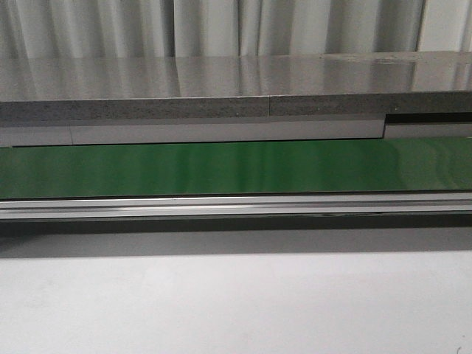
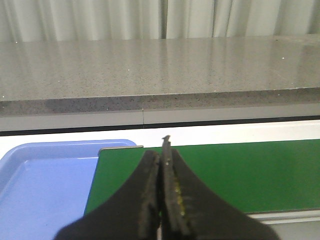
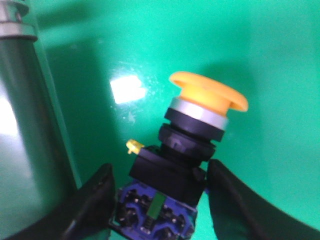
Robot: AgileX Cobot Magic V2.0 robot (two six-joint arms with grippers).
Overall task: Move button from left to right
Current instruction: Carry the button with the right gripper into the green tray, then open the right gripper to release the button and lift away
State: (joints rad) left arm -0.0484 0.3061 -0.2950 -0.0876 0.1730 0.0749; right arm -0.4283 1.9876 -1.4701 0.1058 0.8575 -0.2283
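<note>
button [image 3: 185, 150]: lower centre of right wrist view, on green belt [image 3: 260, 60], tilted
right gripper [image 3: 160, 200]: jaws around its black body, contact unclear
left gripper [image 2: 162, 200]: fingers pressed together, empty, near blue tray [image 2: 40, 180]
risk: off-centre grip, tilted button could twist or slip out

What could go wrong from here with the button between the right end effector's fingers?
1. The right end effector flanks only the low black-and-blue base of the button; whether the fingers touch it is unclear, so it might slip or tip.
2. The wide yellow cap leans to one side, making it top-heavy.
3. The front view shows neither arm nor button, so checking is hard.
</note>
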